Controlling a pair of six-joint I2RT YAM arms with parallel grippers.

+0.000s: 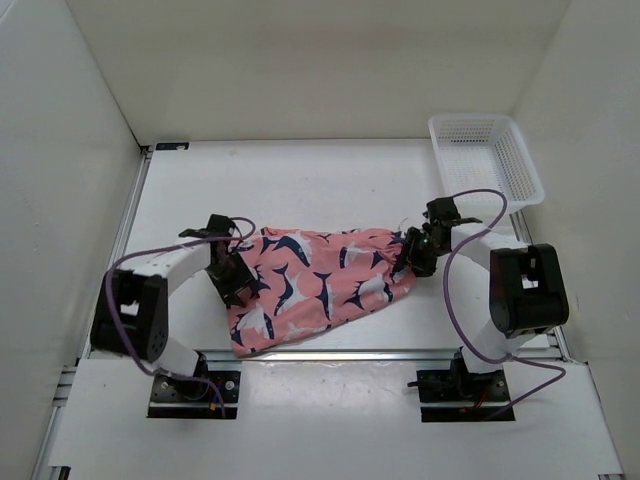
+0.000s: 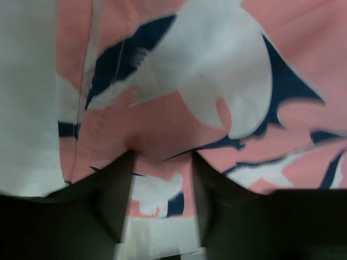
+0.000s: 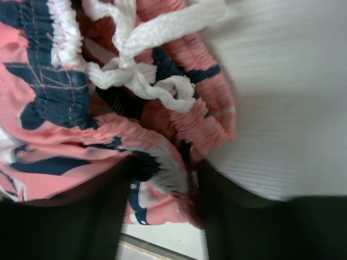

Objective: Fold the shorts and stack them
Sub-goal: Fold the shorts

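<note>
The coral-pink shorts (image 1: 320, 280) with navy-and-white shapes lie stretched across the table between my two arms, waistband to the right. My left gripper (image 1: 233, 275) is closing at their left edge; in the left wrist view its jaws (image 2: 162, 158) are still half open over the printed fabric (image 2: 217, 81). My right gripper (image 1: 415, 255) is closing at the right end; in the right wrist view its jaws (image 3: 162, 169) are still half open around the gathered elastic waistband (image 3: 195, 124), with the white drawstring bow (image 3: 141, 81) just above.
A white plastic mesh basket (image 1: 485, 160) stands at the back right corner. White walls enclose the table on three sides. A metal rail (image 1: 400, 352) runs along the near edge, just below the shorts' hem.
</note>
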